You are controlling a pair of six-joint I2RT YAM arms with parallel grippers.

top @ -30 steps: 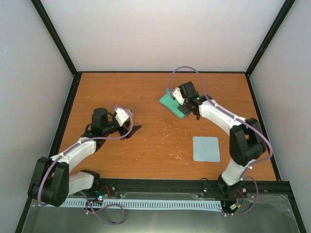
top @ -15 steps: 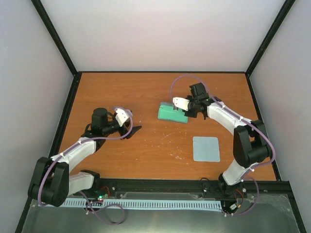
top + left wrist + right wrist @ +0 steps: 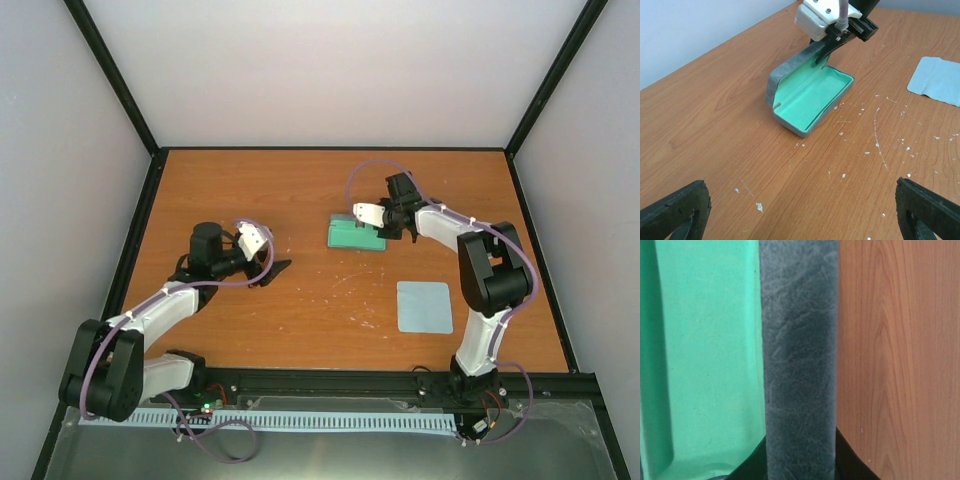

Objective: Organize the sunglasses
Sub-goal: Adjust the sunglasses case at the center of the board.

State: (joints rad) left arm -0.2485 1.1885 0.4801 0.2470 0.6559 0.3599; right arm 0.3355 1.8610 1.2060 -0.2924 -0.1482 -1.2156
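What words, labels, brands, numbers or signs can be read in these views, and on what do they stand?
None can be read.
The open case, the cloth and the table carry no lettering, logo or number in any view.
The white camera housing above the case shows no print either.

Open green-lined case (image 3: 355, 235), pale blue cloth (image 3: 424, 306) well apart, wooden table (image 3: 280, 195)
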